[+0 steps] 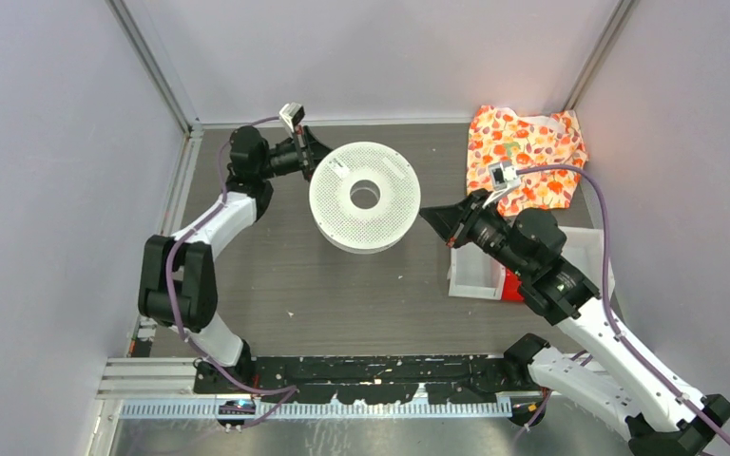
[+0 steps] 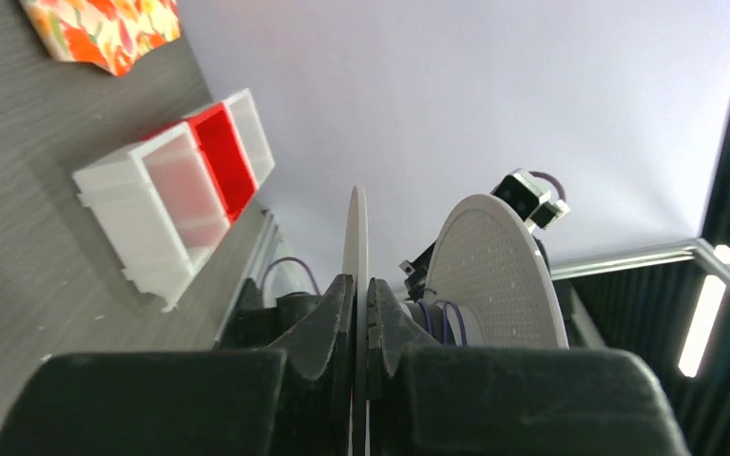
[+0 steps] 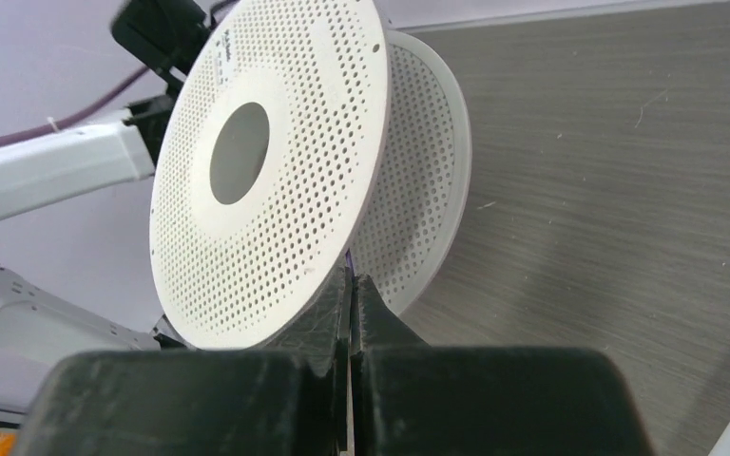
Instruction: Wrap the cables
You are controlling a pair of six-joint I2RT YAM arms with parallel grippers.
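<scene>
Top external view, left to right: the left gripper (image 1: pixel 316 152) reaches the far-left rim of the spool (image 1: pixel 342 214). Its wrist view shows the jaws clamped on that thin flange edge (image 2: pixel 356 228). The spool is held in the air above mid-table (image 1: pixel 276 285), hole facing up, so its axis is roughly upright but tipped. The right wrist view shows the two parallel flanges.

The cables (image 2: pixel 442 318) appear only as a few thin dark turns between the flanges, seemingly around the hub. They would then run round the axis, not along it. No free tail is visible, so I cannot tell which way a loose end points.

The right gripper (image 1: pixel 428 215) sits just beside the spool's right edge with its jaws together (image 3: pixel 352 280). Whether wire is pinched between them is too fine to tell. Further right are a box (image 1: pixel 475 271) and a cloth (image 1: pixel 528 152).

Risks, as I judge them:
- The rim grip is narrow, so a pull from the right could twist the flange out of the jaws or bend it.
- Slack wire could slip off the hub or snag on a perforation.
</scene>
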